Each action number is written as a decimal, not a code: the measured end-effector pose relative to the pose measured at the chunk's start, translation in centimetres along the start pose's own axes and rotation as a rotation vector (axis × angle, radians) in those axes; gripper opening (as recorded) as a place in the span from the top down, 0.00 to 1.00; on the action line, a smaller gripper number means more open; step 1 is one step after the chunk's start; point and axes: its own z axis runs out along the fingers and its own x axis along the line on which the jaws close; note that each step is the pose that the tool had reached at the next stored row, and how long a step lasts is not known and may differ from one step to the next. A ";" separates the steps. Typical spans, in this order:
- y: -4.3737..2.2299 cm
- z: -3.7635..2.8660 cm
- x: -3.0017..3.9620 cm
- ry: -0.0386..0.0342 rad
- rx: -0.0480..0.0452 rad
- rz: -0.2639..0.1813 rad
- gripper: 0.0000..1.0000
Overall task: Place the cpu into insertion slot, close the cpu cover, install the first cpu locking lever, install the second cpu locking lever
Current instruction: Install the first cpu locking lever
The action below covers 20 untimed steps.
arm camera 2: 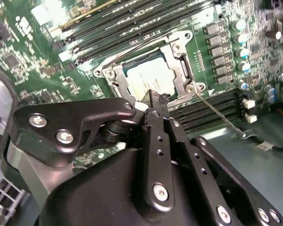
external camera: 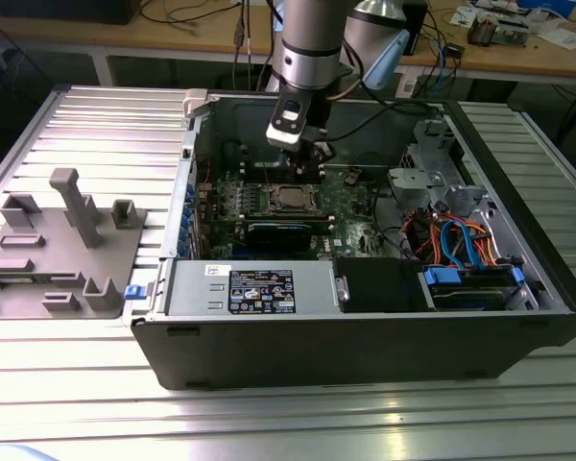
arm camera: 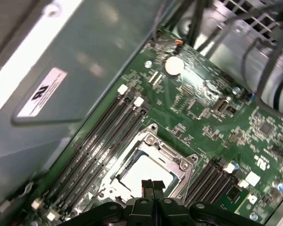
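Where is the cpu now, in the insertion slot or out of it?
In: the cpu lies flat, silver top up, framed by the lowered cpu cover in both wrist views.

Clear drop from the open top onto the socket [arm camera: 172, 155], gripper [arm camera: 152, 184] poised just above it, memory slots [arm camera: 104, 136] hemmed both sides, case wall [arm camera: 85, 47] loomed close beyond them, cables [external camera: 461, 235] crowded the exterior view's right.

Nothing legible — the power supply [external camera: 192, 288] carries a black label [external camera: 262, 291], lettering too small.
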 end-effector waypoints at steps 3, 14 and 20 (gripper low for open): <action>-0.01 0.00 0.01 -0.0007 0.0003 -0.052 0.89; -0.01 -0.51 0.01 -0.0084 0.0057 -0.191 0.89; -0.02 -0.51 0.01 -0.0090 0.0042 -0.341 0.89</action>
